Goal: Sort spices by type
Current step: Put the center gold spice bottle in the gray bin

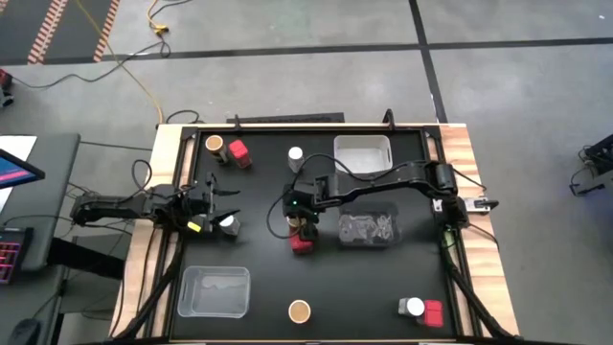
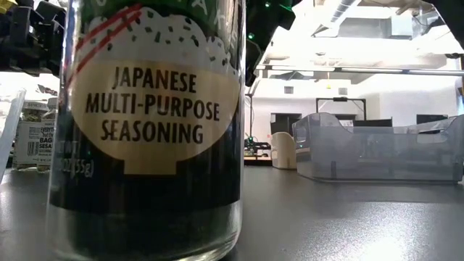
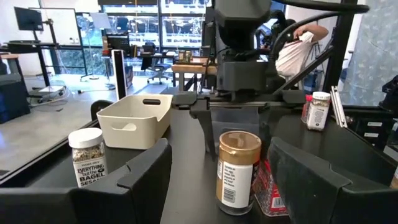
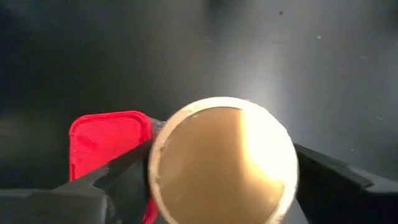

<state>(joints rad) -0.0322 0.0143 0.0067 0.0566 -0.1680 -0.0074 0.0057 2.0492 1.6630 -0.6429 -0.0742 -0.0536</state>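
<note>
Fingers of your right gripper [image 4: 221,171] straddle the brown cork-topped round jar [image 4: 222,163] beside the red boxy container [image 4: 107,144], seemingly to lift it clear.

Brown-lidded jar [image 3: 238,170] beside red box [image 3: 268,186], white-lidded bagel seasoning jar [image 3: 87,156], white tray [image 3: 135,119] behind

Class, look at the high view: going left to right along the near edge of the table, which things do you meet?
Clear tray → brown-lidded jar → white-lidded jar → red box, which touches that white-lidded jar.
</note>
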